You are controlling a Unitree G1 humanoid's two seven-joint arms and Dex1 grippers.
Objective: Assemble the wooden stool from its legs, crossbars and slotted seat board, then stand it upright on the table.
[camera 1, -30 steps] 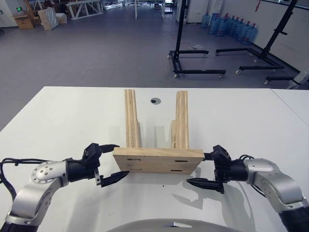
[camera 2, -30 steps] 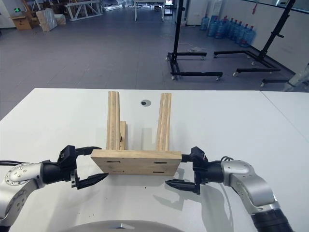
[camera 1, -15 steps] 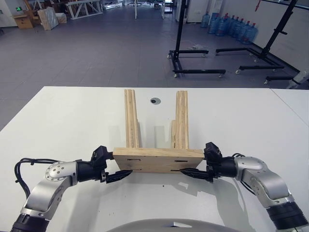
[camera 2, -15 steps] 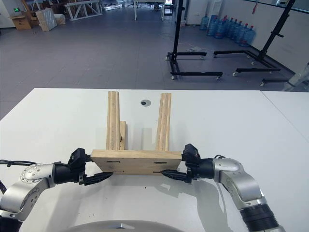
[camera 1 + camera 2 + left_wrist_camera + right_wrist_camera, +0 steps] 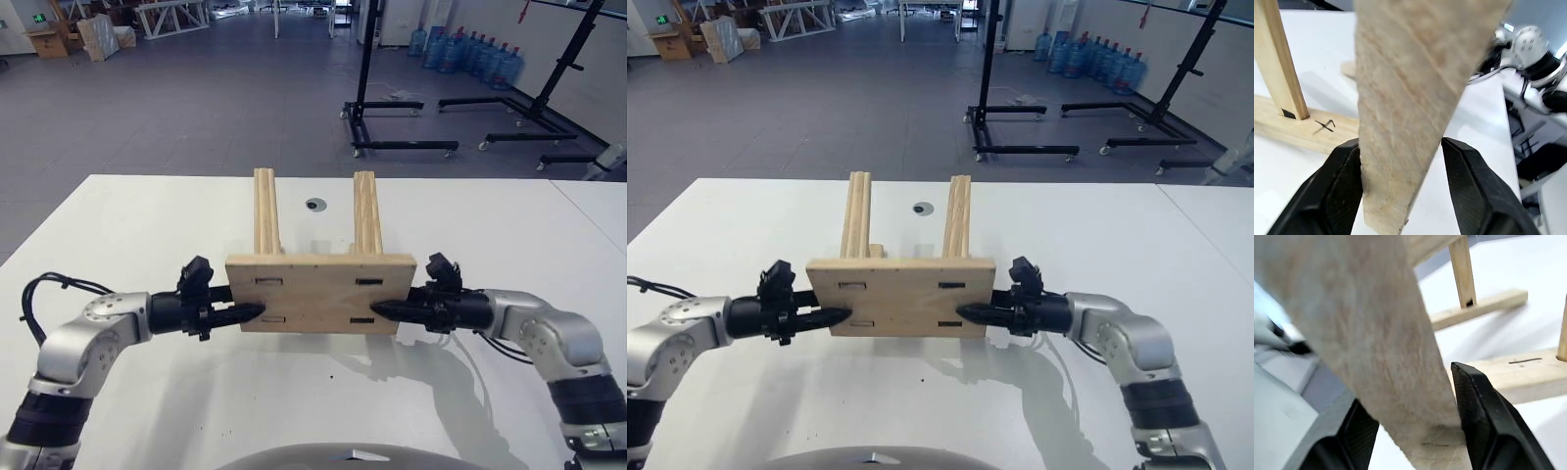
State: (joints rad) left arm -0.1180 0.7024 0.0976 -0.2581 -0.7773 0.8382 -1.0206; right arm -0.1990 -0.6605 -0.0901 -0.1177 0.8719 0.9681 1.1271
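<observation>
White table (image 5: 127, 225) with a wooden stool (image 5: 321, 294) on it

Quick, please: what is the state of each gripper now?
Left gripper: shut on the seat board, at its left edge.
Right gripper: shut on the seat board, at its right edge.

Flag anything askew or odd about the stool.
The stool is tilted, not standing: its seat board faces the robot, legs point away. Left pincer and right pincer clamp its ends. No damage visible.
</observation>
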